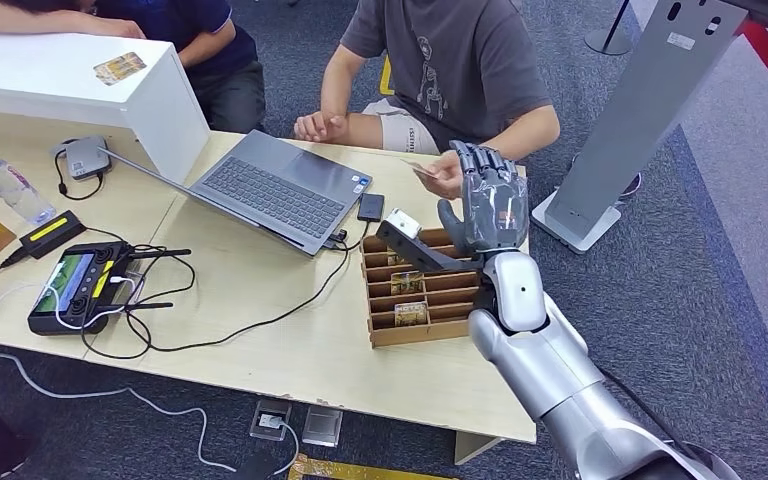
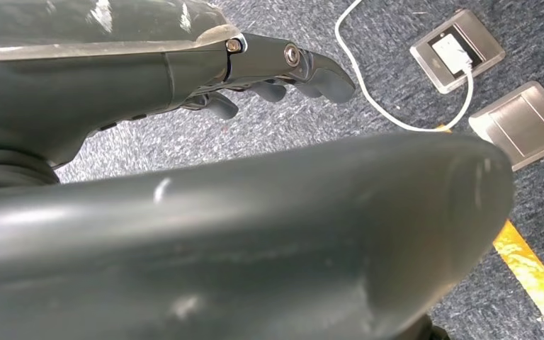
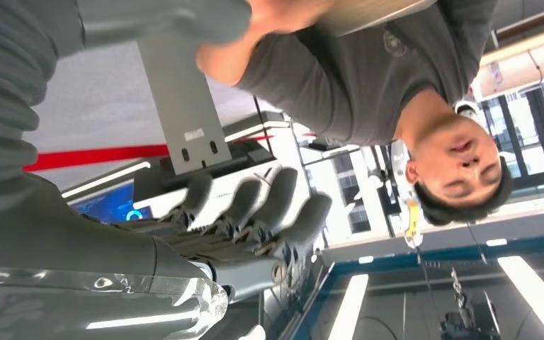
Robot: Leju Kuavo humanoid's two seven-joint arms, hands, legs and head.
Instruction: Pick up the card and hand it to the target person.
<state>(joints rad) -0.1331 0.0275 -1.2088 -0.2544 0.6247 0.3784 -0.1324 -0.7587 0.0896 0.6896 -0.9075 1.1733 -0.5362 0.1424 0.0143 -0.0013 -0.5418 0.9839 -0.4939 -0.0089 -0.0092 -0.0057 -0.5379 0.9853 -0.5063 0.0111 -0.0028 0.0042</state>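
The card (image 1: 419, 168) is pinched in the hand (image 1: 440, 178) of a seated person in a grey shirt (image 1: 460, 60), at the table's far edge. My right hand (image 1: 487, 205) is raised just right of that hand, fingers upright and apart, holding nothing. The right wrist view shows those fingers (image 3: 255, 212) straight and empty, with the person's shirt (image 3: 354, 71) beyond them. My left hand (image 2: 276, 71) hangs over the carpet, its fingers loosely extended and empty.
A wooden slotted card box (image 1: 420, 290) with several cards stands below my right hand. A laptop (image 1: 270, 185), cables, a controller (image 1: 75, 280) and a bottle (image 1: 5, 185) lie to the left on the table (image 1: 260, 340). Another card (image 1: 120, 68) lies on a white box. A grey stand (image 1: 630, 110) rises at right.
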